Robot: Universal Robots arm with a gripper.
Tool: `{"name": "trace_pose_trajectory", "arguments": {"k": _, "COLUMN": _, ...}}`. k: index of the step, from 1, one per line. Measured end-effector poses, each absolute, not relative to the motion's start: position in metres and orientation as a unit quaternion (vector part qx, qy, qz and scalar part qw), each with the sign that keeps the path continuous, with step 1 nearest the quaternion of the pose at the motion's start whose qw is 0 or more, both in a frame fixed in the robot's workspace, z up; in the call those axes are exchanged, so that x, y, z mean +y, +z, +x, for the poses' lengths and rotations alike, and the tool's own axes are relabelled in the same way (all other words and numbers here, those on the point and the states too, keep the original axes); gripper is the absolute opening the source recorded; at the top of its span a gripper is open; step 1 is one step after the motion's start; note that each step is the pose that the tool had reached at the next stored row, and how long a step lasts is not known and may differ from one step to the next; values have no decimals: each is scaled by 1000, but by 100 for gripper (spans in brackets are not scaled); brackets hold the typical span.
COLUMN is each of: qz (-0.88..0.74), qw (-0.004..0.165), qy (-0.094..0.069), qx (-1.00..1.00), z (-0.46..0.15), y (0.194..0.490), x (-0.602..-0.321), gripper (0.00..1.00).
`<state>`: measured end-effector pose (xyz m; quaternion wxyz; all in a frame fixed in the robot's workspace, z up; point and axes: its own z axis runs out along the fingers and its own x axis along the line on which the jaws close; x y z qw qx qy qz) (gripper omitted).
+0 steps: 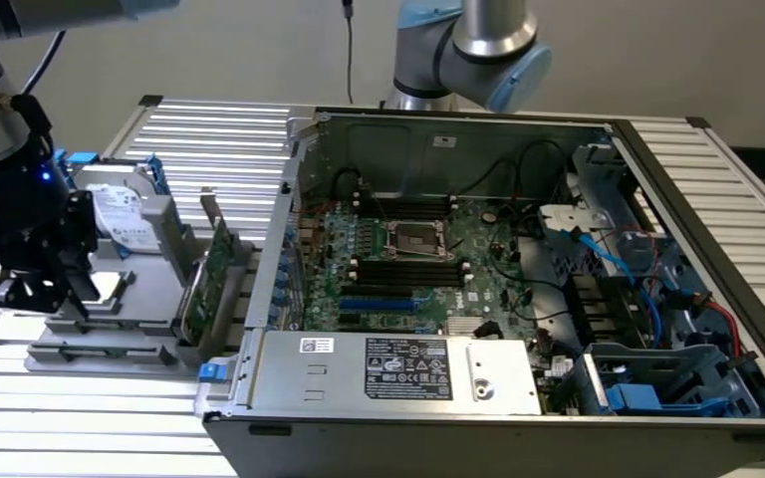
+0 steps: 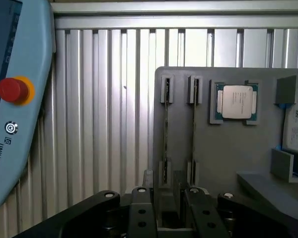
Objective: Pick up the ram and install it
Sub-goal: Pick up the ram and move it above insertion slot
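Gripper [image 2: 169,210] partly open, holding nothing, ram [image 2: 165,129] lined up between fingers [image 2: 140,210], upright in gray tray [image 2: 228,148], nine o'clock from case [image 1: 489,134] in exterior view

Open computer case [image 1: 462,139] on slatted table [image 1: 223,129], motherboard [image 1: 489,289] inside, power supply [image 1: 409,368] along its near edge; at the exterior view's left, grey holder [image 1: 156,269] bearing hard drive [image 1: 124,214] and upright green expansion card [image 1: 210,284]; processor [image 2: 237,101] seated in holder's recess.

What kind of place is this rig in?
Likely a robotics lab bench for PC assembly: open computer case, grey parts fixture holding a processor, Universal Robots teach pendant.
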<state>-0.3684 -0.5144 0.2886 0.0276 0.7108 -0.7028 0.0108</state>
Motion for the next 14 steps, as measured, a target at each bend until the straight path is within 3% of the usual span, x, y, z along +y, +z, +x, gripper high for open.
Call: {"name": "trace_pose_trajectory", "arguments": {"k": 14, "qz": 731, "qw": 29, "qy": 6, "qx": -682, "z": -376, "y": 263, "x": -521, "gripper": 31}}
